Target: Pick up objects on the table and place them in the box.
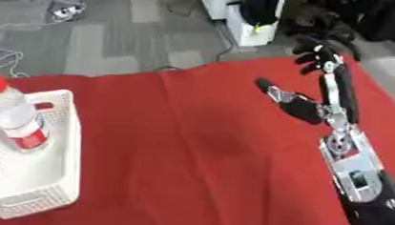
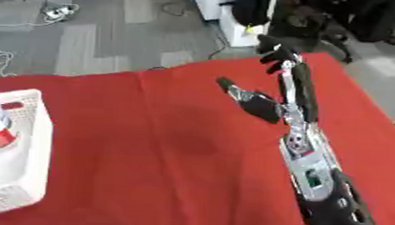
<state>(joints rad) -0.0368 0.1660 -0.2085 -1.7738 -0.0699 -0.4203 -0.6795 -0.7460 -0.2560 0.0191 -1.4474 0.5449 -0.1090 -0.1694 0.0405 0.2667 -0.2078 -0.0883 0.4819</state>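
Holding our right hand (image 1: 318, 98) out over the red cloth (image 1: 208, 148), fingers partly bent and released, nothing in it. The bottle (image 1: 15, 118) stands tilted in the white basket (image 1: 60, 175) at the table's left, so it looks placed already. Left hand isn't visible. No other objects visible on the cloth.

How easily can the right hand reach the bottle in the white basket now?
Probably not easily: the right hand is open over the far right of the red cloth, while the bottle stands in the white basket at the left edge. Nothing lies between.
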